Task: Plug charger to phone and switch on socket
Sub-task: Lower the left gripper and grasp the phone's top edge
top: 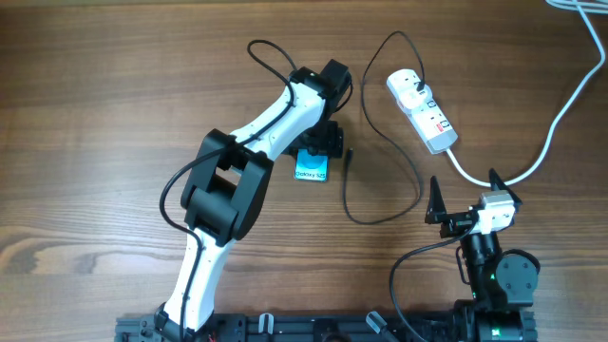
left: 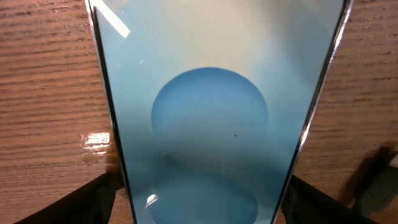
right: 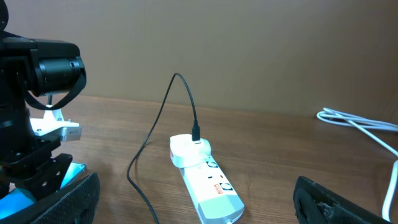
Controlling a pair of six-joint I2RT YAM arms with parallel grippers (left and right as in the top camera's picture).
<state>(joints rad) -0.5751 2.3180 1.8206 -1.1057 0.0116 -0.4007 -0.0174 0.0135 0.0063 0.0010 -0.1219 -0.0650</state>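
Note:
The phone (top: 311, 172) lies flat on the table with its cyan screen up and fills the left wrist view (left: 211, 112). My left gripper (top: 321, 144) sits over its far end, with a finger against each long edge (left: 202, 186). The charger (top: 416, 185) loops from a white adapter on the socket (top: 425, 114) down and round to its free tip (top: 350, 157), which lies on the table just right of the phone. My right gripper (top: 465, 192) is open and empty, hovering near the socket's near end (right: 196, 182). The socket (right: 208, 186), the charger (right: 155, 124) and a corner of the phone (right: 18, 186) show in the right wrist view.
The socket's thick white cord (top: 560, 104) curves off to the table's far right corner and shows in the right wrist view (right: 360, 121). My left arm (top: 237, 180) crosses the table from the near edge to the phone.

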